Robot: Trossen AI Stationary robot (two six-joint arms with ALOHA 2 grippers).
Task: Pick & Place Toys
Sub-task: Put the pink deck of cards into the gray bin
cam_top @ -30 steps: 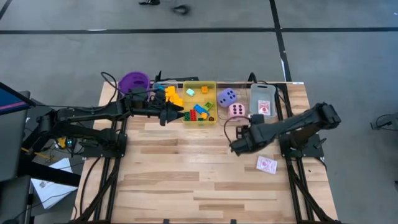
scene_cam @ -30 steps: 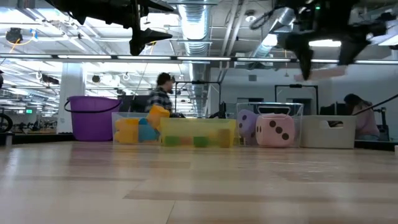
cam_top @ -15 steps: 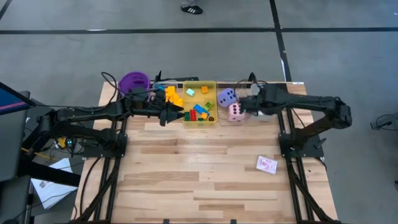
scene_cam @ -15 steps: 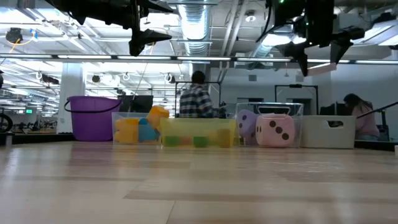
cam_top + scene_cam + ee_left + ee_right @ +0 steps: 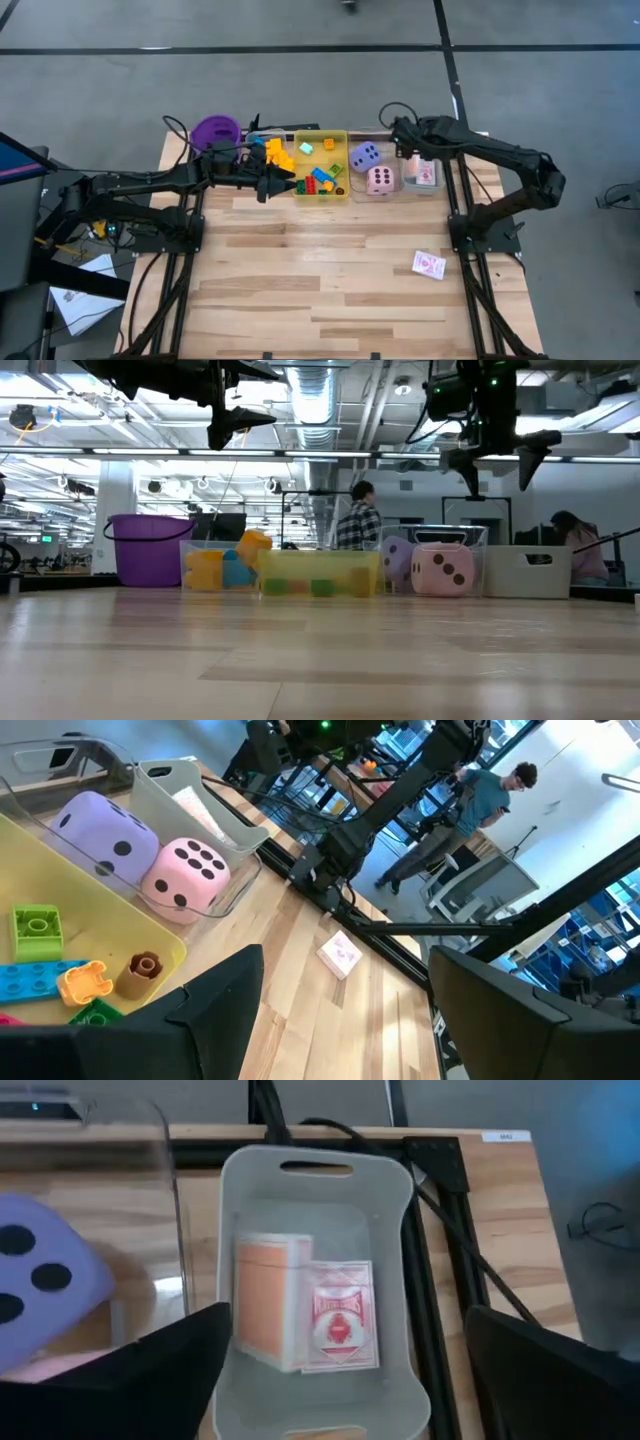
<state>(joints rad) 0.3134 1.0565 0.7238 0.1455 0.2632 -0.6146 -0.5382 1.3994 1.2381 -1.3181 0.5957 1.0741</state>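
Small coloured building blocks [image 5: 320, 180] lie in a yellow tray [image 5: 343, 135]. More yellow and orange blocks [image 5: 275, 155] sit in the tray to its left. A purple die [image 5: 364, 156] and a pink die [image 5: 380, 179] rest in a clear tray. Red-patterned cards [image 5: 343, 1330] lie flat in the grey tray [image 5: 225, 1210], beside an orange pack [image 5: 265, 1305]. One more card [image 5: 428, 265] lies on the table near the right edge. My right gripper [image 5: 345, 1380] hangs open above the grey tray, holding nothing. My left gripper [image 5: 290, 185] hovers open at the yellow tray's near left corner.
A round purple cup [image 5: 215, 131] stands at the far left. The trays line the table's far edge, and cables [image 5: 385, 110] run behind them. Bare wooden table [image 5: 320, 280] spreads across the near half. People move in the room behind.
My right gripper has swung from the table's near right part toward the far edge, rising a little, and now hangs over the grey tray. The card it carried between its fingers is gone from them. My left gripper has kept still.
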